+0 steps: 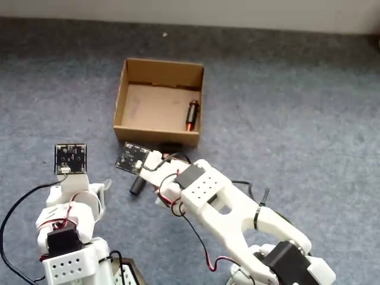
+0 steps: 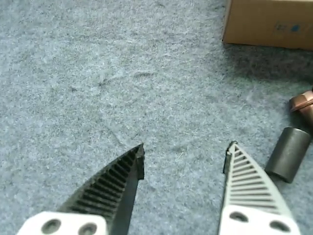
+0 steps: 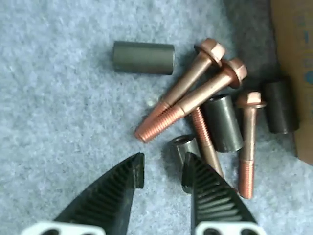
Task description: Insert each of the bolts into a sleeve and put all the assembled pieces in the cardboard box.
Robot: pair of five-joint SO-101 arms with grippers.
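The cardboard box (image 1: 122, 98) stands at the middle back and holds one assembled bolt-in-sleeve piece (image 1: 192, 114). In front of the box, several copper bolts (image 3: 195, 100) and dark sleeves (image 3: 223, 122) lie in a loose heap. One sleeve (image 3: 144, 57) lies apart from the heap and another (image 3: 185, 145) shows its open end. My right gripper (image 3: 163, 171) hovers just short of the heap, open by a narrow gap, with nothing between its fingers. My left gripper (image 2: 186, 152) is open wide over bare carpet. Beside it lie a dark sleeve (image 2: 288, 154) and a bolt head (image 2: 303, 105).
Grey carpet covers the whole floor. In the high view a lone sleeve (image 1: 137, 186) lies between the two arms. The left arm (image 1: 71, 202) is at the lower left. The right arm (image 1: 237, 214) stretches from the lower right toward the box front (image 3: 293, 63).
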